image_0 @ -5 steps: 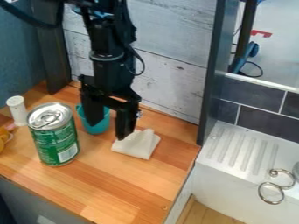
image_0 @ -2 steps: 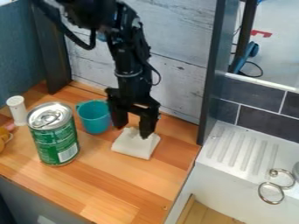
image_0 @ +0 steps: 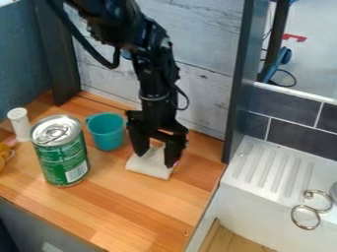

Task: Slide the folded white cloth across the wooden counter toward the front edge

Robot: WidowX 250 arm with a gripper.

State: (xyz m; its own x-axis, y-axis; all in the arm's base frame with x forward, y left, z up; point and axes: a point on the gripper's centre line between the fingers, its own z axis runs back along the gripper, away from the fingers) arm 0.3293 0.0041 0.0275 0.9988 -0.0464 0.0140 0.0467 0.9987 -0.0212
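Lying on the wooden desk [image_0: 121, 199], the white cloth [image_0: 149, 166] is folded into a small pad, with part of it raised between the fingers of the black gripper [image_0: 156, 159]. The fingers are open, spread apart and pointing downward, one at either side of the raised part; the fingertips are at the level of the cloth. The arm [image_0: 152, 74] descends from the top edge of the view, with a black cable [image_0: 84, 46] looped beside it.

Just beside the cloth, toward the wall, stands a teal cup [image_0: 108, 138], upright, its mouth facing up. Farther left, a green can [image_0: 64, 162] with a silver top stands upright near the cup. Beyond the can, close to the left edge of the view, is a white shaker [image_0: 19, 125], also upright; a yellow object [image_0: 3, 161], cut off by the edge, lies below it.

Behind the desk rises a whitewashed plank wall [image_0: 207, 91], bounded at right by a dark post [image_0: 237, 98]. To the right of the post are a white ridged ledge [image_0: 263, 183], metal rings [image_0: 316, 210] at its front, and dark tiles [image_0: 299, 138] above it.
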